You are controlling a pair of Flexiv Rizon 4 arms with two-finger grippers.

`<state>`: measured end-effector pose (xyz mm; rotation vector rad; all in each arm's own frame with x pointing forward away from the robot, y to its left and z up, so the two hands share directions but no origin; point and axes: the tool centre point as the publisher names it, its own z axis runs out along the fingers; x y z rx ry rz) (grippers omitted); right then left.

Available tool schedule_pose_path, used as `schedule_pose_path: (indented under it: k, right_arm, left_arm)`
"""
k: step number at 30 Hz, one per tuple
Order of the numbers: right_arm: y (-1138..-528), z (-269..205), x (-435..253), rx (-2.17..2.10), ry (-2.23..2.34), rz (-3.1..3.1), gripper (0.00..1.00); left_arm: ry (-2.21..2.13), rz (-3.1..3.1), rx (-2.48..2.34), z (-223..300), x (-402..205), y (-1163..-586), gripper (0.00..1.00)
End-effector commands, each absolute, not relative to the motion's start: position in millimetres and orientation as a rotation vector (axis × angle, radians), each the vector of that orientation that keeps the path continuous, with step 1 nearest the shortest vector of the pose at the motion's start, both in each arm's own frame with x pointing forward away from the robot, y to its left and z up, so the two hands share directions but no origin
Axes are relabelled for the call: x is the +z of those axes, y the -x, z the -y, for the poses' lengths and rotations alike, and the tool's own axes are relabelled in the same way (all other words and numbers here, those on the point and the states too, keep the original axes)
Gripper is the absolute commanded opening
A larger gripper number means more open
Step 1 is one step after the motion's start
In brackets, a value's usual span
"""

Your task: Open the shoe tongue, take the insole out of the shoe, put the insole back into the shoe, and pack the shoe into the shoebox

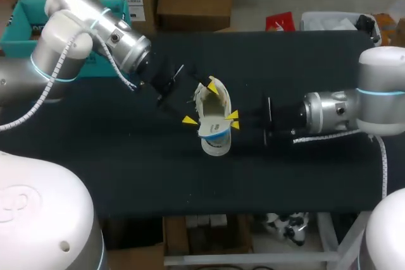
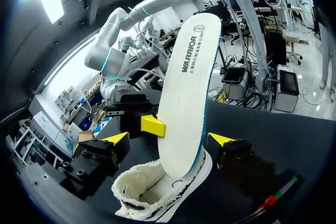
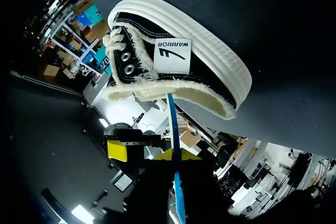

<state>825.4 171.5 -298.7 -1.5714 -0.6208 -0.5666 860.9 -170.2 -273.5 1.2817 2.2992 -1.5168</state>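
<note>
Right gripper (image 3: 177, 156): the jaws are pressed together, pinching the long white foam insole with a blue edge (image 2: 186, 93) from both faces, partway up its length above the shoe. In the left wrist view one yellow fingertip of this gripper is lying flat against the insole's white face.

The insole is standing nearly upright. Its lower end is sitting inside the opening of the black canvas shoe with a white ribbed rubber sole (image 3: 210, 72), and the rest is rising out of it. Dark lettering is running lengthwise along the white face, with a small oval mark near the upper end.

Left gripper (image 2: 169, 138): the jaws are spread wide above the shoe's collar, one finger on each side of the insole. The nearer finger (image 2: 116, 138) is standing apart from the insole; whether the other is touching its blue edge cannot be determined.

The shoe is resting on the black table (image 1: 126, 156) near the middle, opening upward, collar edge frayed and pale. A white square label (image 3: 172, 55) with dark lettering and a swoosh-like mark is showing on its side, just beside the metal eyelets (image 3: 126, 56).
</note>
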Motion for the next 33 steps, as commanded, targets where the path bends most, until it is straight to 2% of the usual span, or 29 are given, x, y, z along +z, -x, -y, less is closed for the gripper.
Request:
schedule_pose_path:
  k: [1, 2, 3, 4, 5, 6, 8, 10, 12, 13, 30, 31, 33]
  right_arm:
    - [-825, -172, -298, -0.579, 1.573, 0.613, 0.00]
    - [-826, -173, -298, -0.580, 1.572, 0.611, 0.00]
    - [-827, -173, -299, -0.584, 1.570, 0.608, 0.00]
    - [-828, -173, -299, -0.586, 1.570, 0.607, 0.00]
    - [-829, -174, -299, -0.587, 1.569, 0.605, 0.00]
    - [-829, -174, -299, -0.590, 1.568, 0.603, 0.00]
    - [-831, -175, -300, -0.593, 1.568, 0.598, 0.00]
    - [-832, -175, -300, -0.595, 1.568, 0.596, 0.00]
    - [-834, -177, -302, -0.596, 1.567, 0.592, 0.00]
    - [-835, -178, -302, -0.596, 1.567, 0.591, 0.00]
    - [-837, -174, -304, -0.602, 1.586, 0.566, 0.00]
    - [-837, -174, -303, -0.602, 1.589, 0.568, 0.25]
    - [-835, -174, -302, -0.604, 1.591, 0.569, 0.49]
  left_arm:
    - [-1.283, -2.271, -1.548, 167, -279, -866, 1.00]
    - [-1.285, -2.267, -1.554, 167, -280, -868, 1.00]
    - [-1.290, -2.262, -1.559, 168, -281, -869, 0.95]
    - [-1.296, -2.258, -1.564, 170, -283, -870, 0.85]
    - [-1.308, -2.257, -1.568, 171, -285, -870, 0.70]
    - [-1.318, -2.254, -1.578, 173, -287, -871, 0.47]
    - [-1.332, -2.246, -1.596, 176, -291, -873, 0.33]
    - [-1.347, -2.236, -1.613, 178, -293, -874, 0.30]
    - [-1.363, -2.224, -1.627, 181, -294, -875, 0.13]
    - [-1.365, -2.223, -1.628, 181, -295, -875, 0.00]
    - [-1.472, -2.239, -1.601, 185, -303, -877, 0.00]
    - [-1.483, -2.242, -1.587, 185, -304, -876, 0.00]
    - [-1.509, -2.245, -1.568, 187, -305, -875, 0.00]
